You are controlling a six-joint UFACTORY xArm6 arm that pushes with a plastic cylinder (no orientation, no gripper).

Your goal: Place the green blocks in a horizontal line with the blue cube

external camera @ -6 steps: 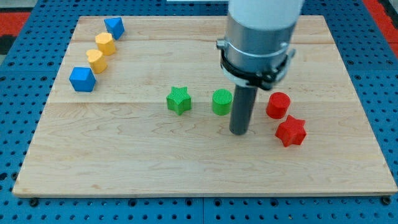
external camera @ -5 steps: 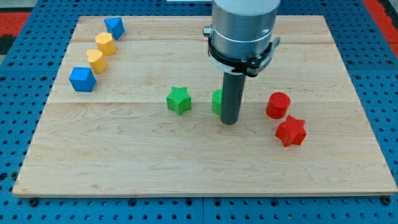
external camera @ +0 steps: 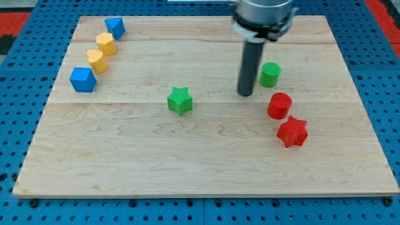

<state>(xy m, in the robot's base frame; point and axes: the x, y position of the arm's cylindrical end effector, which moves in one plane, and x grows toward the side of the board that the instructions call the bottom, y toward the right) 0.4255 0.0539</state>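
My tip (external camera: pixel 246 94) rests on the wooden board (external camera: pixel 200 162) at the view's centre right. The green cylinder (external camera: pixel 270 74) stands just right of the rod and a little above the tip, close to it; I cannot tell if they touch. The green star (external camera: pixel 179 100) lies well to the left of the tip. The blue cube (external camera: pixel 82 79) sits at the view's left, slightly higher than the star. A second blue block (external camera: pixel 115 27) lies at the upper left.
Two yellow blocks (external camera: pixel 105 44) (external camera: pixel 95 60) lie between the two blue blocks in a slanted row. A red cylinder (external camera: pixel 279 105) and a red star (external camera: pixel 292 131) lie below and right of the tip.
The rod has moved up and to the right. The green cylinder has shifted from beside the star to the upper right, above the red cylinder. The other blocks have not moved.
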